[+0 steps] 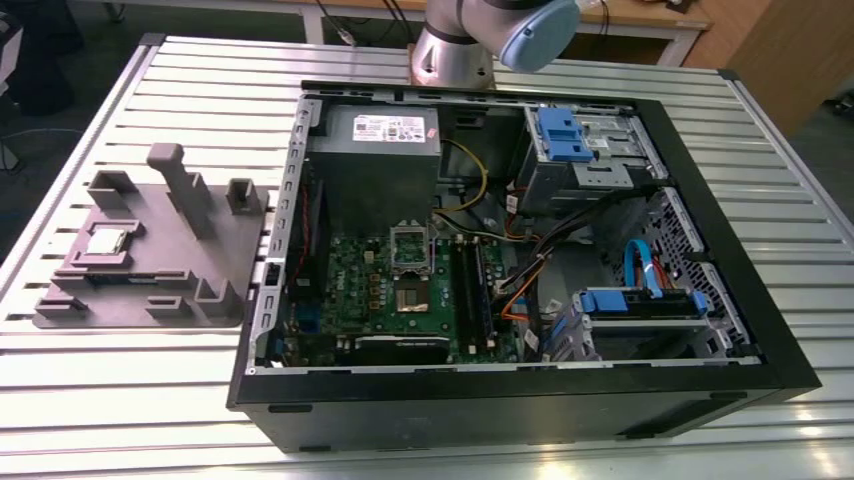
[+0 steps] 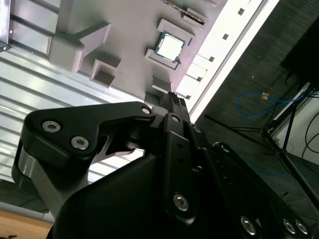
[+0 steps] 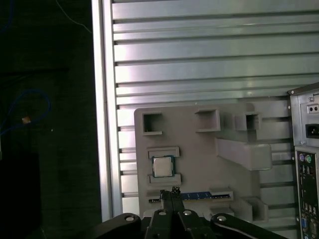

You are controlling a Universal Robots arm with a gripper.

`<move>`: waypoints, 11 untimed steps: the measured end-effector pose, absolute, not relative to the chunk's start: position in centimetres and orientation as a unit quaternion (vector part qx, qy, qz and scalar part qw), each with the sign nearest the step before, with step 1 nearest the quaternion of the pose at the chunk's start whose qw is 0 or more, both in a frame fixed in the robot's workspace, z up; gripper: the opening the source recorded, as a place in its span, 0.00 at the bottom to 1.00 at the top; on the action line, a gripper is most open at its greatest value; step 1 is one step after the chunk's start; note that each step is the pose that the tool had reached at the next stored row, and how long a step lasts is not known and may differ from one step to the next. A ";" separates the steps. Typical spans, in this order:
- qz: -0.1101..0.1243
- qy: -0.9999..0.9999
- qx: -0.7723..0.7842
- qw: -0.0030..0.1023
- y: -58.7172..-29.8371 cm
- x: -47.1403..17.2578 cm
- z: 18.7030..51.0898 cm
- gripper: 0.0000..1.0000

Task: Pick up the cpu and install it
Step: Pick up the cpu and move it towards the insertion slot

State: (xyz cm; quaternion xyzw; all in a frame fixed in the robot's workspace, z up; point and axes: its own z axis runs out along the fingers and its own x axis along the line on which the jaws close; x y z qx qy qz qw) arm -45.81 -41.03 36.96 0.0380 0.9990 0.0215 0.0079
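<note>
One small flat silver-grey square cpu (image 3: 162,166) sits in the grey plastic plate (image 3: 199,159); your black gripper (image 3: 168,190) hangs near, jaws together, so descending unopened risks striking it.

Count of things on the desk (image 1: 200,80)
One open computer case (image 1: 534,410), one grey plate (image 1: 160,258), one chip (image 1: 107,241), two blue drive brackets (image 1: 571,135).
</note>
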 end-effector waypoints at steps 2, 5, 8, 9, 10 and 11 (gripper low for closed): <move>0.022 0.999 0.038 0.008 -41.0 -45.8 37.0 0.10; 0.021 0.999 0.038 0.008 -41.0 -45.8 37.0 0.10; 0.022 0.999 0.038 0.008 -41.0 -45.9 37.0 0.16; 0.022 0.999 0.038 0.008 -41.0 -45.9 37.0 0.16; 0.022 0.999 0.038 0.008 -41.0 -45.9 37.0 0.23; 0.022 0.999 0.038 0.008 -41.0 -45.9 37.0 0.29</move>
